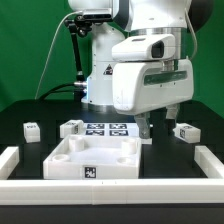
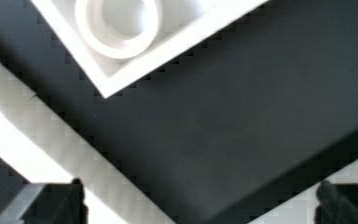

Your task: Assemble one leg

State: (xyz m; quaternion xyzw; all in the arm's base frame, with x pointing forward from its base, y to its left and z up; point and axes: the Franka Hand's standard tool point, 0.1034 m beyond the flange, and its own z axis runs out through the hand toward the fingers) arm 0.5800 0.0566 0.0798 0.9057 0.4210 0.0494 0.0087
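Observation:
Three small white legs with black-and-white tags lie on the black table: one at the exterior view's left point(image 1: 31, 129), one beside the marker board point(image 1: 72, 127), and one at the right point(image 1: 186, 131). My gripper point(image 1: 160, 122) hangs low over the table between the marker board and the right leg, touching none of them. In the wrist view my gripper point(image 2: 197, 206) is open and empty, with its dark fingertips point(image 2: 51, 205) far apart. Only black table and white edges lie between them. No leg shows in the wrist view.
The large white tray-like part point(image 1: 60, 160) sits in front of the marker board point(image 1: 108, 128). A white corner with a round hole point(image 2: 123, 30) shows in the wrist view. White rails border the table at the left point(image 1: 10, 158), right point(image 1: 210, 165) and front.

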